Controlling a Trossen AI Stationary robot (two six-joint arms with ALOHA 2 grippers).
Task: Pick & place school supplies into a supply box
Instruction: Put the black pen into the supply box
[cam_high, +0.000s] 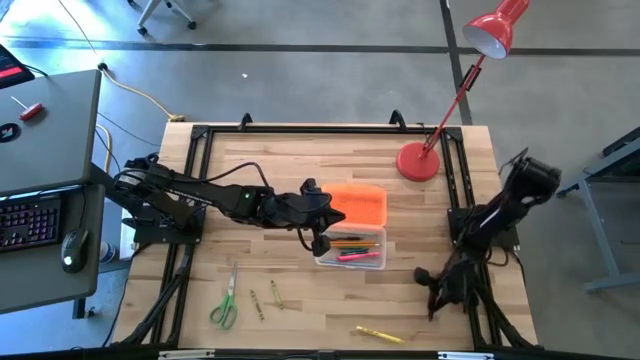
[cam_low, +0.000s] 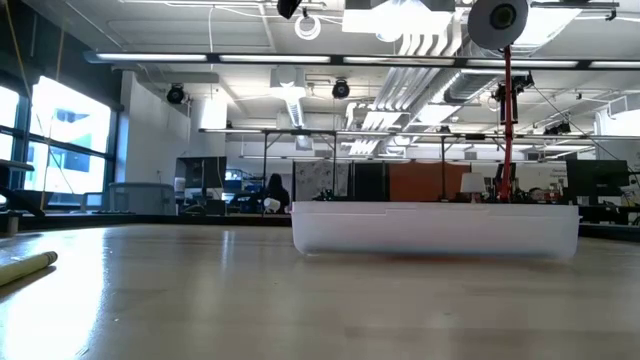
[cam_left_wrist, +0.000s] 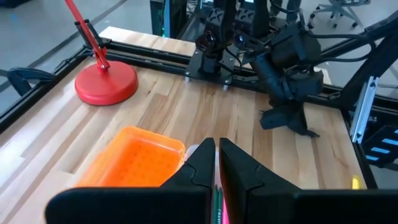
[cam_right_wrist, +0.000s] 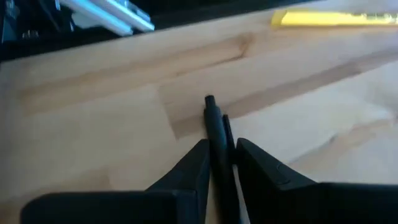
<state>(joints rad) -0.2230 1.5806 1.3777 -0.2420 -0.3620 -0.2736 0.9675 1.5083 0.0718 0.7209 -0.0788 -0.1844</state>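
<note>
Pen clamped in my right hand (cam_right_wrist: 219, 163), low at the table's (cam_high: 300, 160) near right edge.

My right fingers grip a dark pen (cam_right_wrist: 214, 124), likely next for the box. My left hand (cam_left_wrist: 217, 163), fingers nearly together, hovers over the clear supply box (cam_high: 352, 250) with pencils, orange lid (cam_high: 360, 203) open. Scissors (cam_high: 224, 305) and a yellow pen (cam_high: 378, 333) wait.

one supply box (cam_high: 352, 228), one scissors (cam_high: 225, 304), one lamp (cam_high: 430, 150), two arms.
</note>
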